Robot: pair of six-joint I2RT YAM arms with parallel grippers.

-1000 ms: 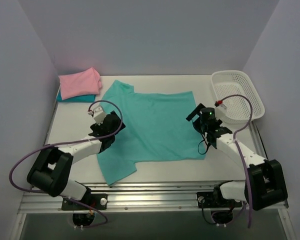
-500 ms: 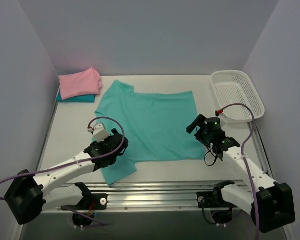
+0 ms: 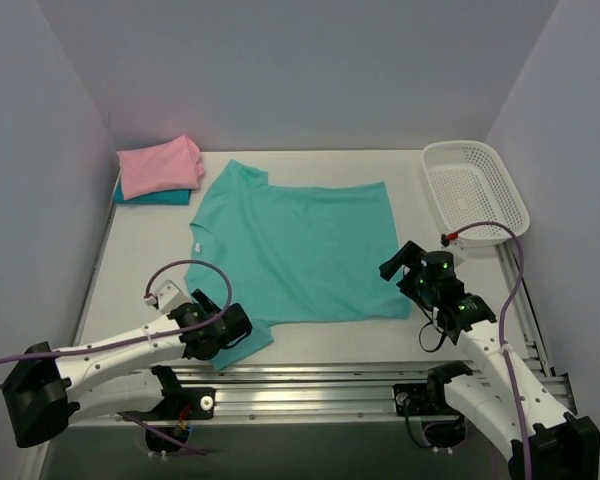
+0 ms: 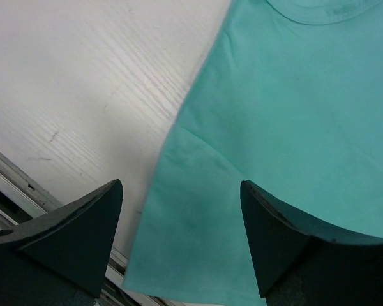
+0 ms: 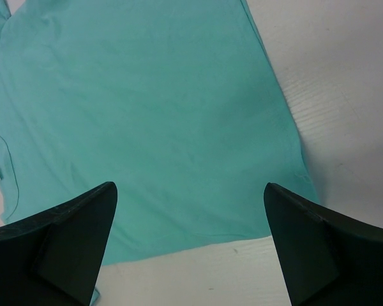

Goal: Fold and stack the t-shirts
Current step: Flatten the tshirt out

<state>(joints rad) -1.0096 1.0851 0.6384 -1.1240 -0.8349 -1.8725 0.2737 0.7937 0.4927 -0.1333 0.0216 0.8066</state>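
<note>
A teal-green t-shirt (image 3: 300, 250) lies spread flat in the middle of the table, neck to the left. At the back left a folded pink t-shirt (image 3: 158, 167) rests on a folded darker teal-blue one (image 3: 155, 197). My left gripper (image 3: 232, 335) hovers open over the near sleeve; in the left wrist view that sleeve (image 4: 198, 236) shows between the spread fingers of the left gripper (image 4: 182, 239). My right gripper (image 3: 398, 265) is open just above the shirt's near right corner. In the right wrist view the hem (image 5: 179, 236) lies between the parted jaws of the right gripper (image 5: 191, 242), untouched.
A white mesh basket (image 3: 475, 190) stands at the back right. A metal rail (image 3: 310, 380) runs along the table's near edge, just below the sleeve. Walls close in the left, back and right sides.
Both arms have drawn back toward the near edge. The left gripper moved from the shirt's left side down to the near sleeve. The right one came off the cloth to its near right corner.
</note>
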